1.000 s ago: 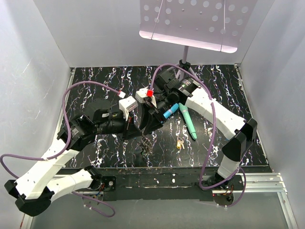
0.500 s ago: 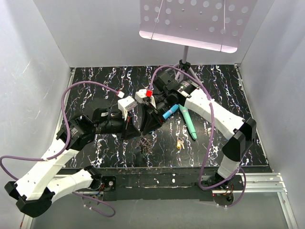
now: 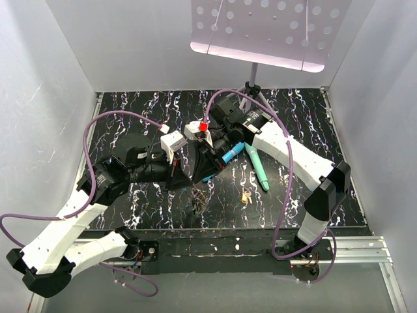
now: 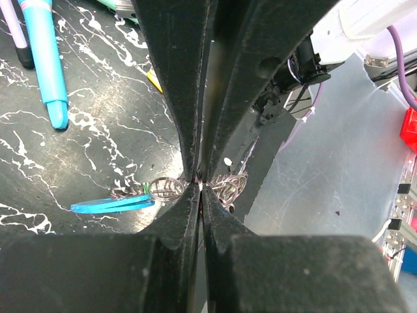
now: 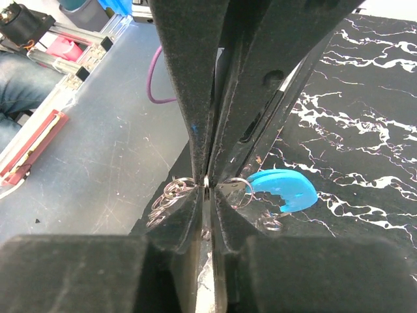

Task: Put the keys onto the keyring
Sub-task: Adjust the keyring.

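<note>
The left pincer (image 4: 200,186) and right pincer (image 5: 206,186) meet tip to tip at the middle of the bench (image 3: 130,101), both pinched on the keyring (image 3: 199,197), blocking the centre. Pens (image 3: 259,166) and a yellow key (image 3: 245,196) clutter the right; the back-left corner lies open.

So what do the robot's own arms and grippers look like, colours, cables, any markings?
Both arms have white shell links, left arm and right arm, with black joints. A purple cable loops along each. The left gripper and right gripper have long matte black fingers tapering to narrow tips. A white block sits on the left wrist, a small red part on the right.
</note>
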`<act>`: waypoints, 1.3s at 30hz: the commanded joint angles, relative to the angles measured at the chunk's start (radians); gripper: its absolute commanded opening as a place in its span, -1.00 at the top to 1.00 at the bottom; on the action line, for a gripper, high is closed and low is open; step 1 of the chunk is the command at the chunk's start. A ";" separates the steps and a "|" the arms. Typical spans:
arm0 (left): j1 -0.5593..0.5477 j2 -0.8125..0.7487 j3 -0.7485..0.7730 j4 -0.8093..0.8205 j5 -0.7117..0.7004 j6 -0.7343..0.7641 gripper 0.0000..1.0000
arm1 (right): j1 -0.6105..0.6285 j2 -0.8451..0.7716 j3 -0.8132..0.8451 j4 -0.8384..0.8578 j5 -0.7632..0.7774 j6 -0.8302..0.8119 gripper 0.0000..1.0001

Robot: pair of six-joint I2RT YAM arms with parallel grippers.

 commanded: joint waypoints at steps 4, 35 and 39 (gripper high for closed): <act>0.010 -0.015 0.010 0.067 0.035 -0.017 1.00 | 0.021 -0.034 -0.016 0.032 -0.036 0.025 0.97; 0.031 -0.676 -0.708 0.717 -0.221 -0.399 0.25 | -0.036 -0.080 -0.274 0.616 -0.037 0.631 0.97; 0.031 -0.658 -0.755 0.827 -0.204 -0.389 0.28 | -0.036 -0.081 -0.283 0.633 -0.034 0.647 0.97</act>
